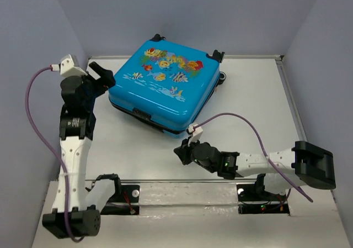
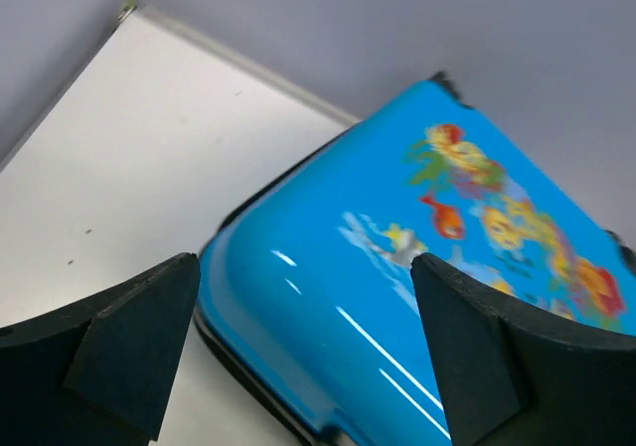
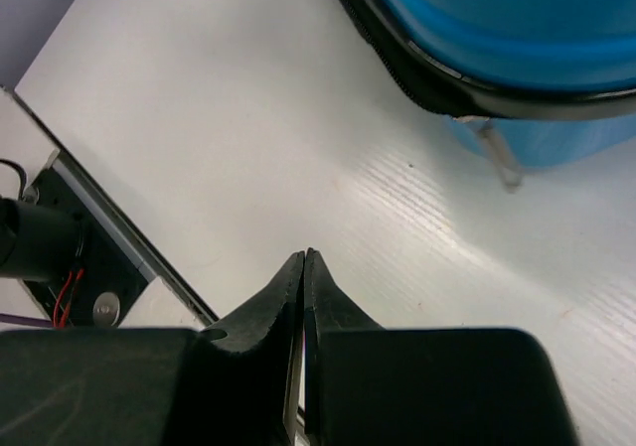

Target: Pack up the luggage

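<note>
- Closed suitcase [image 1: 162,85] fills the back-centre of the desk [image 1: 253,104]; left hand [image 1: 103,75] just beside its left corner.
- Open desk right of the suitcase and in front, around the right hand [image 1: 182,151].
- Walls [image 1: 33,27] box in three sides.

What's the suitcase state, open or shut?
Shut: the suitcase lies flat, printed shell on top, halves meeting at the black band. Zipped or not: cannot tell.

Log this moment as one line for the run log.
fish-print suitcase: closed, flat on table | left pincer: open beside its corner, holding nothing | right pincer: shut, empty, above table
</note>
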